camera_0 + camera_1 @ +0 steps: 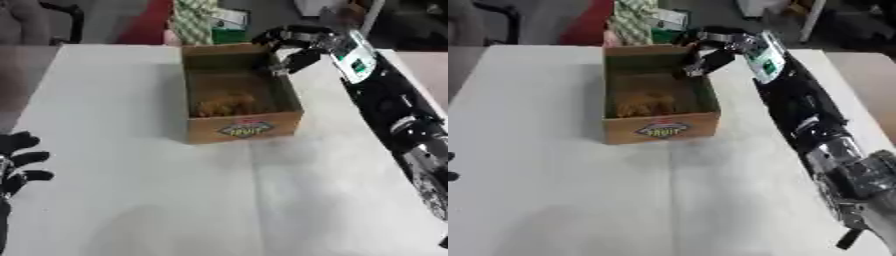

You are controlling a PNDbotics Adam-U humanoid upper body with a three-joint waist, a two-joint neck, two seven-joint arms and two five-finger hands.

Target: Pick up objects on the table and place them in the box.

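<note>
Right robot hand [293, 50] is up at the far right corner of the box [241, 127], its arm stretching in long and black from the lower right, with a white-and-green panel on the wrist. Its fingers are curled downward over the box's far right rim, and I cannot make out anything between them; whether they touch the cardboard I cannot tell either. Over on the other side, the left robot hand [17, 162] sits idle at the left edge of the left eye view, low down, fingers spread and relaxed, holding nothing; in the right eye view only a couple of dark fingertips show at that edge. The box itself is a brown cardboard carton, open at the top, standing on the white table [131, 200] in the far middle, with a colourful label on its near face. Down inside it, on the floor toward the near wall, lies a brownish-orange lumpy mass [226, 105], too blurred to name. A soft shadow falls on the table in front of the box. Beyond the far edge of the table there is clutter: a green-and-white checked cloth [194, 20], something red beside it, and a green item just behind the box.
</note>
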